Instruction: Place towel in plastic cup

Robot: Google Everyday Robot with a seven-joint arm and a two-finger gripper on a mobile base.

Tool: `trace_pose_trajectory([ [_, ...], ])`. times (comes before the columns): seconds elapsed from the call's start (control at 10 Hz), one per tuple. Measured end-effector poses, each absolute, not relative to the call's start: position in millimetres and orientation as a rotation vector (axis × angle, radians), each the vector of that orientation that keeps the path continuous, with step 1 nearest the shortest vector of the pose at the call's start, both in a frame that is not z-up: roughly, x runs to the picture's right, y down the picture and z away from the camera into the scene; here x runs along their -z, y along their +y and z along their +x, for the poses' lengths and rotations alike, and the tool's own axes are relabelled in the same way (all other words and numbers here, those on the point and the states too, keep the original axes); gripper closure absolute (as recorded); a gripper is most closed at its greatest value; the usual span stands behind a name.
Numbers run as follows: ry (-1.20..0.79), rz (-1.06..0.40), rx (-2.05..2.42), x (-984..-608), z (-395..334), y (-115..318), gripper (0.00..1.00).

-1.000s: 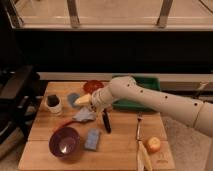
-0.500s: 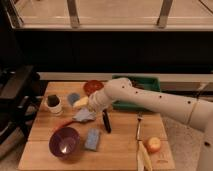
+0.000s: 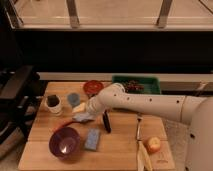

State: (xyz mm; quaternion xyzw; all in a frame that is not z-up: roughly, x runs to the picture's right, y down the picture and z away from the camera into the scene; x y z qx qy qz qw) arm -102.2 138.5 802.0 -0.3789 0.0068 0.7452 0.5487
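Note:
The towel (image 3: pixel 83 118) is a small pale blue-white crumpled cloth on the wooden table, left of centre. My gripper (image 3: pixel 81 111) comes in from the right at the end of the white arm (image 3: pixel 145 104). It hovers above the towel and does not touch it. The plastic cup (image 3: pixel 73 99) is a small grey-blue cup standing upright just behind and left of the gripper, a short way from the towel. Part of the towel is hidden under the gripper.
A white mug (image 3: pixel 53 104) stands left of the cup. A red bowl (image 3: pixel 93 87) and a green tray (image 3: pixel 137 83) are at the back. In front are a purple bowl (image 3: pixel 64 142), a blue sponge (image 3: pixel 92 139), a black object (image 3: pixel 106 121), a knife (image 3: pixel 139 128) and an apple (image 3: pixel 154 144).
The arm has shifted slightly left and lower over the towel. The towel stays in about the same spot on the table.

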Motion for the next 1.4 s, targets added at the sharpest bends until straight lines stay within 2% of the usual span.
trace_pose_trajectory([
  [0.7,0.036,-0.899,-1.735,-860.5,-117.4,142.7,0.24],
  [0.9,0.052,-0.905,-1.731,-870.6,-116.8,144.3,0.41],
  [1.4,0.066,-0.912,-1.744,-871.2,-117.0,145.0,0.93],
])
